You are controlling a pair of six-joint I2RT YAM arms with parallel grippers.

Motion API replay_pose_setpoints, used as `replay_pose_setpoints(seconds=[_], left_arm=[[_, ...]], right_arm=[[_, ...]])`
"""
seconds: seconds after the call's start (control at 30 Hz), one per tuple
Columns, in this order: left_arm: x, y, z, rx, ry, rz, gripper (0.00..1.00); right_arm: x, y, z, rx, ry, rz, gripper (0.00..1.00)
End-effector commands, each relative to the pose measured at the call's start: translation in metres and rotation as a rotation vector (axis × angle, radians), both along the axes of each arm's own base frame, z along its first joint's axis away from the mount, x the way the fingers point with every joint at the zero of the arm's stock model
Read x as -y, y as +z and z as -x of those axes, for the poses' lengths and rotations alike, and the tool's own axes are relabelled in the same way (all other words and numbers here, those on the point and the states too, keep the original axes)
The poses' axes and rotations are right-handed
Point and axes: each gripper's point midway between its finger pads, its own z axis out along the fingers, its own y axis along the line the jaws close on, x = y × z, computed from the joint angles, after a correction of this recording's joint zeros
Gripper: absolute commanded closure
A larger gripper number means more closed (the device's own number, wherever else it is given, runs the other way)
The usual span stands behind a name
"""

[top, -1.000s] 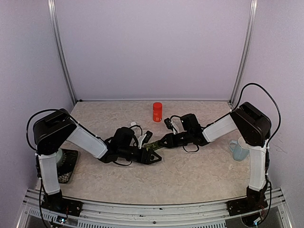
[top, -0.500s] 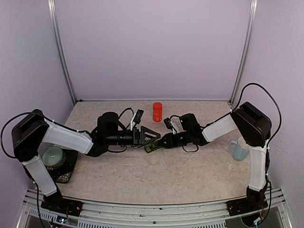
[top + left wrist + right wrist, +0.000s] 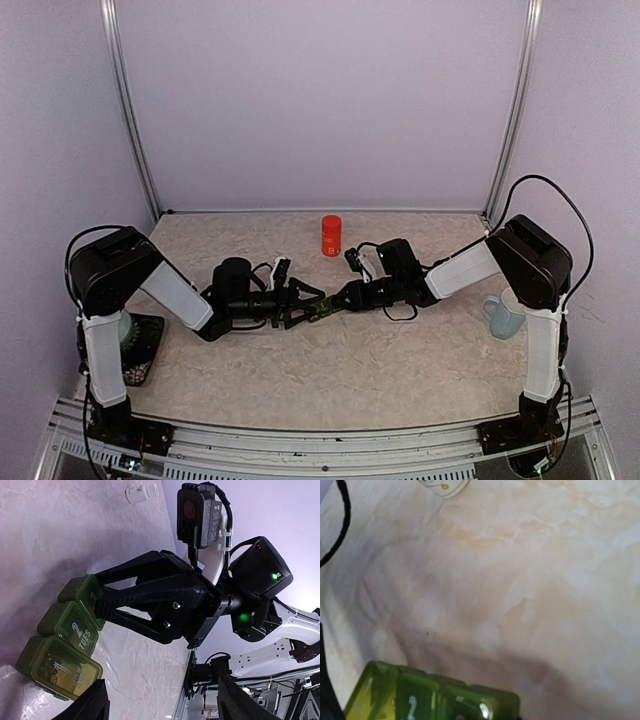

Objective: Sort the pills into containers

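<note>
Marbled tabletop point(image 3: 400, 370) spreads under us. Mid-table, our left gripper point(image 3: 310, 305) hangs with fingers spread wide and empty, just beside the containers point(image 3: 65, 645), whose lids are down. Our right gripper point(image 3: 340, 299) pinches the strip's end compartment. Behind them we see a red bottle point(image 3: 331, 236).

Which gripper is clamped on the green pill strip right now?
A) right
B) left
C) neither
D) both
A: the left wrist view shows the right gripper pinching the end compartment of the green pill strip, while the left gripper stands open next to it with nothing between its fingers.
</note>
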Motion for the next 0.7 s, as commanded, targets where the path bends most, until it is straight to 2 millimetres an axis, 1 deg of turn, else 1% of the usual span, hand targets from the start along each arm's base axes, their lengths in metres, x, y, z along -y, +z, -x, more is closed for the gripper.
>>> replay_pose_setpoints(seconds=[0.0, 0.13, 0.27, 0.43, 0.6, 0.67], left_arm=[[0.006, 0.014, -0.001, 0.029, -0.017, 0.052, 0.28], [0.003, 0.003, -0.001, 0.014, -0.003, 0.019, 0.28], [0.000, -0.018, -0.005, -0.035, 0.021, -0.035, 0.28], [0.002, -0.038, -0.008, -0.078, 0.026, -0.084, 0.29], [0.002, -0.059, -0.009, -0.095, 0.042, -0.216, 0.29], [0.002, -0.060, -0.010, -0.088, 0.049, -0.246, 0.29]], right_arm=[[0.002, -0.003, 0.007, -0.017, -0.001, 0.041, 0.72], [0.000, -0.003, 0.007, -0.021, 0.002, 0.035, 0.72], [0.000, -0.006, 0.007, -0.025, 0.003, 0.038, 0.72], [0.000, -0.007, 0.007, -0.023, 0.004, 0.045, 0.72], [0.000, -0.005, 0.006, -0.018, 0.004, 0.050, 0.72], [-0.001, -0.003, 0.005, -0.014, 0.006, 0.048, 0.72]])
